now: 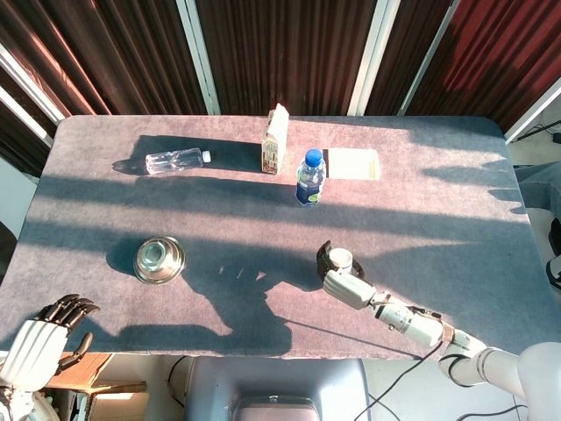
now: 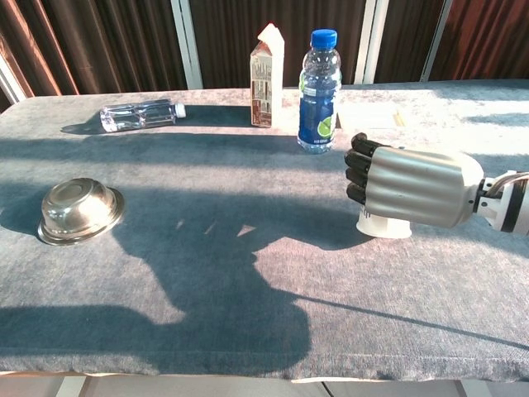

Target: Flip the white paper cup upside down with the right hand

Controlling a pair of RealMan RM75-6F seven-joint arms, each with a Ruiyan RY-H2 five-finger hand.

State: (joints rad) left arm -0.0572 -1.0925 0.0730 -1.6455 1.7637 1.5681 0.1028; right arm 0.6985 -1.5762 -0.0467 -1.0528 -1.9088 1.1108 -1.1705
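The white paper cup (image 1: 341, 259) stands on the table with its wide rim (image 2: 383, 226) down and its narrow base up. My right hand (image 2: 409, 188) wraps around it from the near side, and its dark fingers (image 1: 323, 255) curl round the cup's left side. In the chest view the hand hides most of the cup's wall. At the bottom left of the head view my left hand (image 1: 39, 338) hovers above the table's front edge and holds nothing.
A blue-capped bottle (image 2: 318, 91) and a milk carton (image 2: 266, 76) stand behind the cup. At the far left a clear bottle (image 2: 139, 115) lies on its side. A steel bowl (image 2: 79, 211) sits at the near left, and a paper sheet (image 1: 353, 164) lies behind the blue-capped bottle.
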